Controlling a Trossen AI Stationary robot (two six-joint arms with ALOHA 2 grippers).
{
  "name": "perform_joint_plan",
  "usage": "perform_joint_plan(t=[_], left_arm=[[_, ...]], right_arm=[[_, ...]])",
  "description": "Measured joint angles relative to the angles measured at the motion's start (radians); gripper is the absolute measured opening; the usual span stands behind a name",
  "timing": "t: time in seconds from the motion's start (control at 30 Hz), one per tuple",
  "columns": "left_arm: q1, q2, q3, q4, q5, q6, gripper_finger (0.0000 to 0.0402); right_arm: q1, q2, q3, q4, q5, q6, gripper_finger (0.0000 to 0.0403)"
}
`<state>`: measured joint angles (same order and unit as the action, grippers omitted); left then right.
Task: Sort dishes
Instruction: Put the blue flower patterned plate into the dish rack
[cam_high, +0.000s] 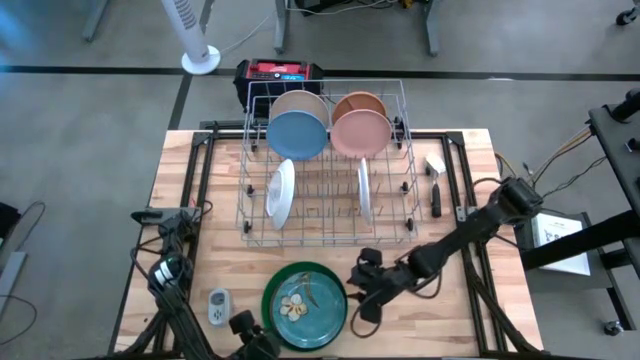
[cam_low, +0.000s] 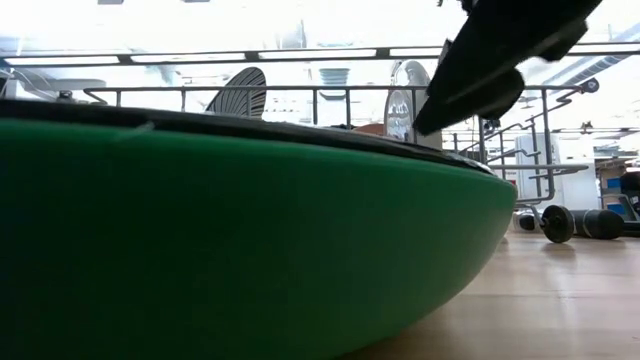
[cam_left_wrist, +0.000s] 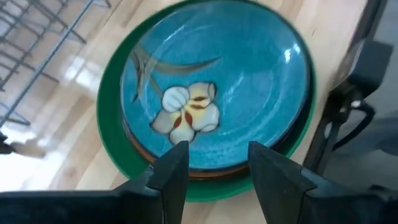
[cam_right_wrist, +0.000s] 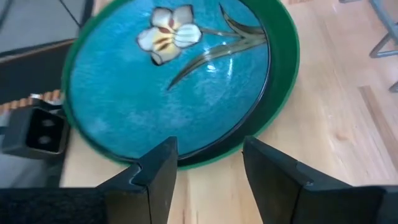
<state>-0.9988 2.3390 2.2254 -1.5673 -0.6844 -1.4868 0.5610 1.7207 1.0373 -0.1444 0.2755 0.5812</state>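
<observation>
while the blue flowered bowl (cam_high: 300, 303) sits in the green plate (cam_high: 331, 277), both the left pincer (cam_left_wrist: 213, 167) and the right pincer (cam_right_wrist: 204, 163) agape, empty.

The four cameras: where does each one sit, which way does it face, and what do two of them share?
High view: above the table, looking straight down on the rack, green plate and both arms.
Low view: at table height, looking level across; the green plate fills it, one arm above.
Left wrist view: on the left arm, looking down on the blue dish; left hand open.
Right wrist view: on the right arm, over the blue dish; right hand open.
Both wrist views share the flower-painted blue dish inside the green plate.
</observation>
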Motion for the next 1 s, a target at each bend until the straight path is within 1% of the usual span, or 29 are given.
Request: perform_joint_plan(t=[0.1,0.27,0.37,0.47,0.7,0.77,0.9,0.93,1.0], left_arm=[[0.000,0.000,-0.044,0.023,0.022,-0.024,0.0154],[0.000,0.000,-0.126,0.081,0.019,-0.059,0.0154],[0.000,0.000,-0.159,0.091,-0.022,-0.110,0.0154],[0.000,0.000,-0.182,0.099,-0.063,-0.133,0.0154],[-0.005,0.000,-0.169,0.100,-0.021,-0.154,0.0154],[-0.007,0.000,-0.164,0.077,0.001,-0.245,0.0154],[-0.007,0.000,-0.174,-0.005,0.077,-0.572,0.0154],[-0.007,0.000,-0.178,-0.003,0.103,-0.630,0.0154],[-0.010,0.000,-0.186,0.001,0.130,-0.700,0.0154]], right_arm=[[0.000,0.050,0.030,0.003,0.025,-0.003,0.0172],[-0.004,0.100,0.053,0.002,0.068,-0.021,0.0178],[-0.013,0.114,0.053,-0.001,0.093,0.001,0.0181],[-0.021,0.115,0.052,0.001,0.095,0.023,0.0186],[-0.029,0.109,0.051,0.002,0.120,0.048,0.0208],[-0.031,0.111,0.051,0.003,0.123,0.053,0.0215],[-0.032,0.112,0.051,0.002,0.129,0.073,0.0228],[-0.032,0.112,0.051,0.003,0.129,0.075,0.0231],[-0.034,0.112,0.051,0.002,0.128,0.079,0.0238]])
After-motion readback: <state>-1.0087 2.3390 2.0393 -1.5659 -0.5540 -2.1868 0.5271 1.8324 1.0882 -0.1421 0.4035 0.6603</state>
